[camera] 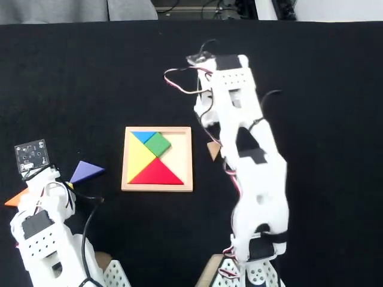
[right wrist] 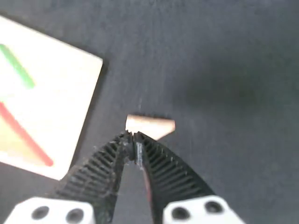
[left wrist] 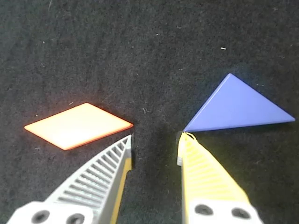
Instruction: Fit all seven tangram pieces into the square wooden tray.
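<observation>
The square wooden tray (camera: 188,159) lies mid-table and holds blue, green, yellow and red pieces. My right gripper (right wrist: 134,136) is just right of the tray (right wrist: 70,88), shut, its tips hovering by the near corner of a small pale orange triangle (right wrist: 150,125). That triangle (camera: 212,149) peeks out beside the right arm (camera: 248,155). My left gripper (left wrist: 155,139) hangs open over bare cloth at the near left. An orange parallelogram (left wrist: 77,125) lies off one fingertip and a purple triangle (left wrist: 238,109) touches the other. On the table they are the parallelogram (camera: 16,198) and the triangle (camera: 87,171).
A small black circuit board (camera: 31,156) sits on the left arm (camera: 42,233) near the left edge. Cables loop off the right arm's far end (camera: 179,81). Black cloth covers the whole table, with open room behind and right of the tray.
</observation>
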You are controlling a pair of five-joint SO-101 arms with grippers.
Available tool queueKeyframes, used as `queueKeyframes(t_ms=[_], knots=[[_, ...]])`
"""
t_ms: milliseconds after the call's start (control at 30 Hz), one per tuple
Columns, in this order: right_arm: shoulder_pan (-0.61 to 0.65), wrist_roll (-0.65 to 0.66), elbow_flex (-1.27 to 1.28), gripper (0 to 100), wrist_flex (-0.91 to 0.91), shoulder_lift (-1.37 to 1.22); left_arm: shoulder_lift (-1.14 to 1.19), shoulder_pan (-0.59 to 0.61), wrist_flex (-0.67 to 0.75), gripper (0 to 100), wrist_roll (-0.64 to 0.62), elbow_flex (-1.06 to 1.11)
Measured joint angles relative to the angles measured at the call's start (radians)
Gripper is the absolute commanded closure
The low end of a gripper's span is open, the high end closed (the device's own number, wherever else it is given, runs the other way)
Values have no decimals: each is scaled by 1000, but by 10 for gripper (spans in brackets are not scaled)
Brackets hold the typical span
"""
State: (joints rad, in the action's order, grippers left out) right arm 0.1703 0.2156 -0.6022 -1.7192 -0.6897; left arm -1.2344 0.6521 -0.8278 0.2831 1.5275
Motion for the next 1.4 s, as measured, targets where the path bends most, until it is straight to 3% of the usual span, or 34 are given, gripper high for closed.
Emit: queueKeyframes(t_ms=[233, 367, 533, 1000, 1200, 1400], knots=[[0, -77, 391, 988, 114, 410, 0, 0, 0, 834, 0, 0], [0, -167, 706, 982, 307, 669, 0, 0, 0, 834, 0, 0], [0, -267, 1042, 776, 563, 832, 0, 0, 0, 834, 0, 0], [2, -555, 908, 750, 509, 528, -3, -34, 0, 834, 0, 14], [89, -735, 841, 750, 511, 480, -3, -34, 0, 834, 0, 14], [115, -835, 838, 751, 557, 414, -3, -34, 0, 834, 0, 14]])
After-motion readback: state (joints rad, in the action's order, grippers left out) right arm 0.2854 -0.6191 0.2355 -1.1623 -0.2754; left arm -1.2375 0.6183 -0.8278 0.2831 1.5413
